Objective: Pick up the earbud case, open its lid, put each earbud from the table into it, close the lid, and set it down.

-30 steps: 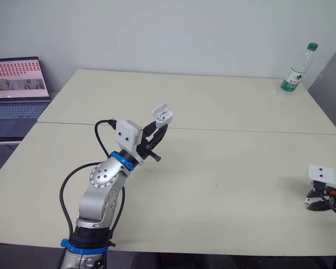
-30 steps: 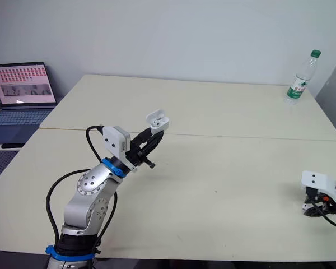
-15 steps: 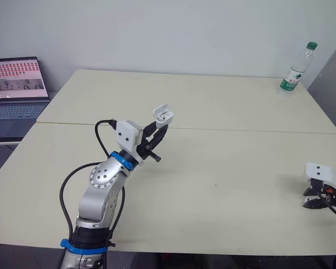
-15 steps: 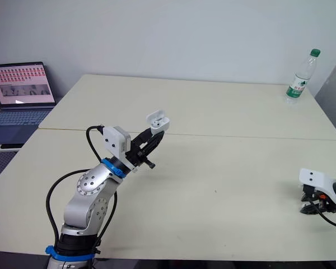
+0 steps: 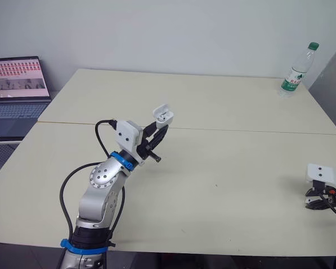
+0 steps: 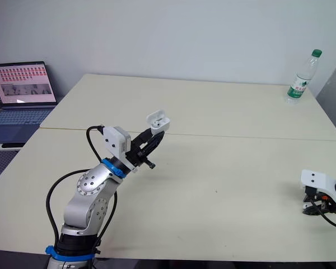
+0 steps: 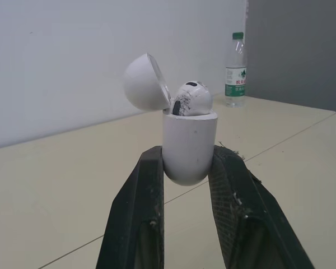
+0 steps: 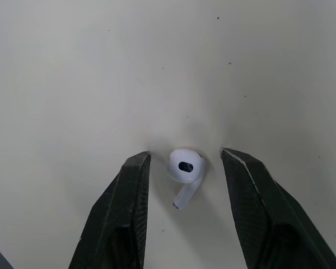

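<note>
Left end effector [image 7: 187, 156] clamped, right end effector [image 8: 185, 155] spread.

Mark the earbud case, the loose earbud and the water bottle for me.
earbud case [image 7: 189, 148], left wrist view, front of its body.
loose earbud [image 8: 186, 166], right wrist view, its rounded head.
water bottle [image 5: 292, 81], left eye view, its label.

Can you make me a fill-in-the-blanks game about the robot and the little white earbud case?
1. The left gripper holds the earbud case with its lid ____.
2. The right gripper has open fingers on either side of a loose ____.
3. That one lies on the ____.
4. Far back on the right stands a plastic ____.
Missing words: open; earbud; table; bottle.
</note>
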### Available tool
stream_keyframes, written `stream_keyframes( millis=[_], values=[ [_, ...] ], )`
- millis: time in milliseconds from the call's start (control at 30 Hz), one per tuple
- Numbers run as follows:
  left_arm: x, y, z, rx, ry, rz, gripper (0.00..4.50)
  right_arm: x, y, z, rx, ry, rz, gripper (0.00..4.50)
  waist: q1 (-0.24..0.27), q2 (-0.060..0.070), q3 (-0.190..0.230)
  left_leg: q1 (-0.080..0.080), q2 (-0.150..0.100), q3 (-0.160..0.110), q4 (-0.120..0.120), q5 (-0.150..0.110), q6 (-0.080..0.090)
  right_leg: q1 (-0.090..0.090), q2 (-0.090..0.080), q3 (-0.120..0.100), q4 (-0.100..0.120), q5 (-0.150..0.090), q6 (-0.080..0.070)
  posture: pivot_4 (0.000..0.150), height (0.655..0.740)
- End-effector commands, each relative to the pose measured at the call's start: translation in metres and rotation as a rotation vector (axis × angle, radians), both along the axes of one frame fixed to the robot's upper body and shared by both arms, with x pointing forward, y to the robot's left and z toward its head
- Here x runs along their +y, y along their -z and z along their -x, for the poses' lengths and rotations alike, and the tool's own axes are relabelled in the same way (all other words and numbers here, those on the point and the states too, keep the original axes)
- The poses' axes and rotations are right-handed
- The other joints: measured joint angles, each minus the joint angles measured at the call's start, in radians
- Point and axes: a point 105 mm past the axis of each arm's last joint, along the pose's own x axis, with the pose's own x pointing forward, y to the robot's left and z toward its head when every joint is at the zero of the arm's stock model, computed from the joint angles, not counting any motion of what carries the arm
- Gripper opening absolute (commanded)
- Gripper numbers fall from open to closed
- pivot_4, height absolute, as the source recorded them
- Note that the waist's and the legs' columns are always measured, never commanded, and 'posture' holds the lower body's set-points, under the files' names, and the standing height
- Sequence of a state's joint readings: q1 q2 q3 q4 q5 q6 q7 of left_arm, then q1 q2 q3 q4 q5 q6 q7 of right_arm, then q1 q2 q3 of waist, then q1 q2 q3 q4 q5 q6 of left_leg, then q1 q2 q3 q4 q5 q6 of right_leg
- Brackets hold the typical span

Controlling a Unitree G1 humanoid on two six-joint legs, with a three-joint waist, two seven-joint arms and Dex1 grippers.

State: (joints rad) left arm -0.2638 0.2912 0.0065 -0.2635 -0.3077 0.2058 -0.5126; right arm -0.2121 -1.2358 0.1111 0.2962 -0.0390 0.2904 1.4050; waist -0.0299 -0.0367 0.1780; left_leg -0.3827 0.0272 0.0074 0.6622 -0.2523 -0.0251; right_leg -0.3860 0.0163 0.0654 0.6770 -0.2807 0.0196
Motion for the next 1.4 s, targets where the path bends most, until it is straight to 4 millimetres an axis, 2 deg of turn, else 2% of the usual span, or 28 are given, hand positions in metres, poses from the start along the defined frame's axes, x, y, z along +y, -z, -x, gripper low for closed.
stream_keyframes(
  millis=[33, 200, 367, 433, 500, 567, 633, 767, 933, 1000, 1067, 1200, 1400],
  values=[
    [0.0, -0.012, 0.003, -0.055, 0.004, 0.001, 0.76, -0.008, 0.003, 0.003, 0.01, 0.027, 0.036, 2.05, 0.0, 0.0, 0.0, 0.0, 0.0, 0.0, 0.0, 0.0, 0.0, 0.0, 0.0, 0.0, 0.0, 0.0, 0.0, 0.15, 0.74],
    [0.0, -0.012, 0.003, -0.055, 0.004, -0.001, 0.76, -0.007, 0.003, 0.001, -0.006, 0.022, 0.034, 0.45, 0.0, 0.0, 0.0, 0.0, 0.0, 0.0, 0.0, 0.0, 0.0, 0.0, 0.0, 0.0, 0.0, 0.0, 0.0, 0.15, 0.74],
    [0.0, -0.011, 0.003, -0.055, 0.006, -0.002, 0.76, -0.005, 0.003, -0.001, -0.015, 0.008, 0.024, 0.41, 0.0, 0.0, 0.0, 0.0, 0.0, 0.0, 0.0, 0.0, 0.0, 0.0, 0.0, 0.0, 0.0, 0.0, 0.0, 0.15, 0.74],
    [0.0, -0.011, 0.003, -0.055, 0.007, -0.001, 0.76, 0.005, 0.0, -0.006, -0.027, -0.007, -0.02, 0.41, 0.0, 0.0, 0.0, 0.0, 0.0, 0.0, 0.0, 0.0, 0.0, 0.0, 0.0, 0.0, 0.0, 0.0, 0.0, 0.15, 0.74],
    [0.0, -0.011, 0.004, -0.053, 0.01, -0.001, 0.76, 0.027, -0.009, -0.014, -0.045, -0.043, -0.115, 0.41, -0.002, 0.0, 0.0, 0.0, 0.0, 0.0, 0.0, 0.0, 0.0, 0.0, 0.0, 0.0, 0.0, 0.0, 0.0, 0.15, 0.74],
    [-0.001, -0.01, 0.004, -0.051, 0.014, 0.001, 0.76, 0.066, -0.026, -0.031, -0.116, -0.09, -0.272, 0.41, -0.011, 0.0, 0.0, 0.0, 0.001, 0.001, 0.0, 0.0, 0.0, -0.001, 0.0, 0.0, 0.001, 0.0, 0.0, 0.15, 0.74],
    [-0.002, -0.01, 0.004, -0.05, 0.018, 0.003, 0.76, 0.114, -0.055, -0.056, -0.262, -0.123, -0.483, 0.41, -0.025, 0.0, 0.001, 0.001, 0.002, 0.001, -0.001, 0.0, 0.0, -0.002, 0.002, 0.002, 0.002, 0.0, 0.0, 0.15, 0.74],
    [-0.004, -0.009, 0.003, -0.044, 0.034, 0.005, 0.76, 0.187, -0.119, -0.078, -0.461, -0.134, -0.86, 0.41, -0.022, 0.005, 0.004, -0.002, 0.002, -0.002, -0.001, 0.0, 0.0, -0.003, 0.004, 0.0, 0.003, 0.0, 0.0, 0.15, 0.74],
    [-0.009, -0.013, 0.003, -0.037, 0.07, 0.034, 0.76, 0.253, -0.19, -0.091, -0.719, -0.15, -1.177, 0.41, -0.006, 0.005, 0.004, -0.013, 0.001, -0.006, 0.0, -0.001, -0.001, -0.011, 0.001, -0.004, 0.003, 0.003, -0.005, 0.15, 0.74],
    [-0.014, -0.016, 0.003, -0.036, 0.093, 0.046, 0.76, 0.27, -0.206, -0.093, -0.787, -0.134, -1.266, 0.41, 0.003, 0.005, 0.004, -0.021, 0.0, -0.005, 0.0, -0.001, -0.001, -0.02, 0.001, -0.004, 0.003, 0.004, -0.005, 0.15, 0.74],
    [-0.016, -0.019, 0.003, -0.037, 0.107, 0.051, 0.76, 0.281, -0.214, -0.092, -0.818, -0.121, -1.314, 0.41, 0.011, 0.005, 0.004, -0.025, 0.0, -0.007, 0.001, -0.001, -0.001, -0.022, 0.0, -0.006, 0.003, 0.004, -0.006, 0.15, 0.74],
    [-0.02, -0.028, 0.005, -0.046, 0.141, 0.057, 0.76, 0.302, -0.208, -0.09, -0.86, -0.13, -1.333, 0.41, 0.013, 0.005, 0.004, -0.029, -0.001, -0.007, 0.001, -0.001, -0.001, -0.026, -0.002, -0.005, 0.003, 0.004, -0.006, 0.15, 0.74],
    [-0.022, -0.032, 0.009, -0.045, 0.168, 0.046, 0.76, 0.312, -0.202, -0.086, -0.862, -0.141, -1.361, 0.41, 0.005, 0.005, 0.004, -0.029, -0.001, -0.008, 0.001, -0.001, -0.001, -0.026, -0.001, -0.007, 0.004, 0.004, -0.006, 0.15, 0.74]
  ],
)
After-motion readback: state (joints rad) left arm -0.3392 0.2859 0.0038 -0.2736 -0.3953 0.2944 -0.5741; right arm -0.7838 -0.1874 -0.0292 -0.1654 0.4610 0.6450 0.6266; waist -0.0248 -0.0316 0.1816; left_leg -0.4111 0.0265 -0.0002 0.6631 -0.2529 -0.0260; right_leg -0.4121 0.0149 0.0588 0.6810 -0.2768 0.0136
